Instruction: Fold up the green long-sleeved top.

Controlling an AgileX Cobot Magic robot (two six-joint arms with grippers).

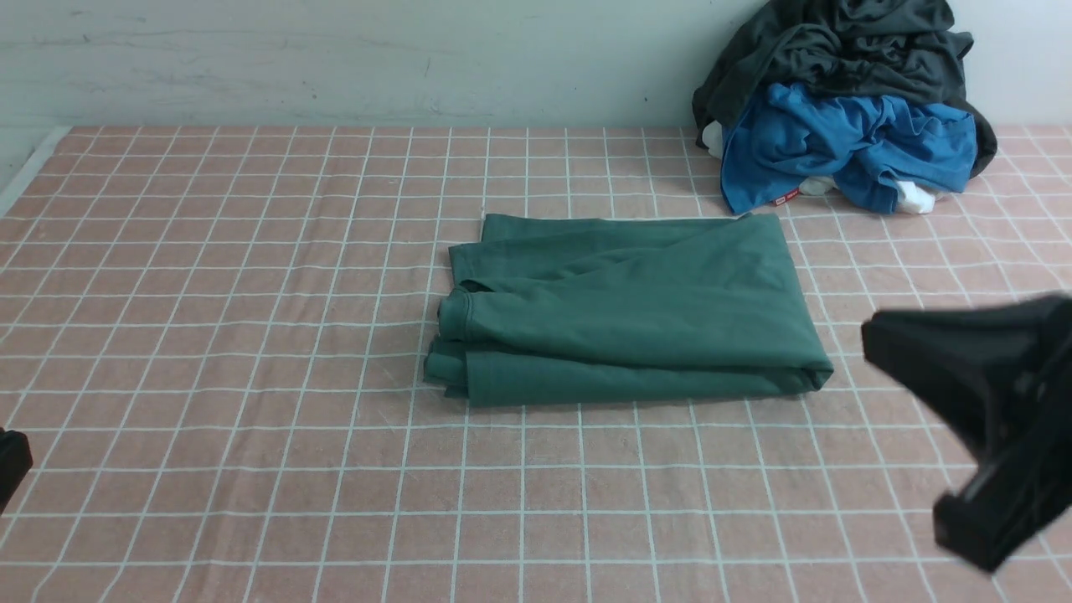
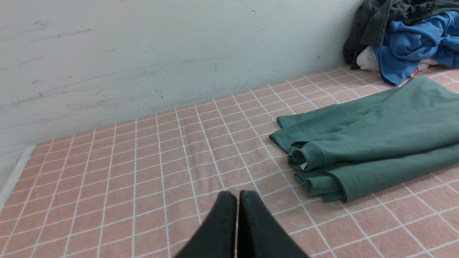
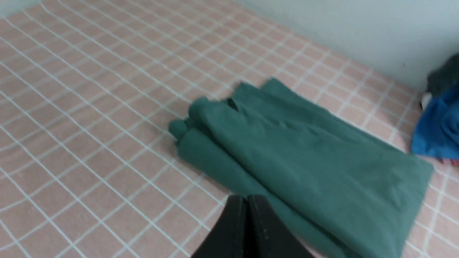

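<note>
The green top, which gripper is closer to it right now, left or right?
Right. The right gripper hangs shut just off the green top's right side. The left gripper, also shut, sits farther off beyond its left end.

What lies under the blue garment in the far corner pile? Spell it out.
White fabric pokes out beneath the blue garment, and a dark grey garment lies draped over it. Whatever else sits below is covered, apart from the pink checked cloth.

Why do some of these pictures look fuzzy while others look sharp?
Front view: the green top and checked cloth are crisp, but the right gripper is a smeared dark shape. Left wrist view: sharp throughout, with even, soft light. Right wrist view: the whole frame is blurred, grid lines and the top's edges softened; no glare anywhere.
</note>
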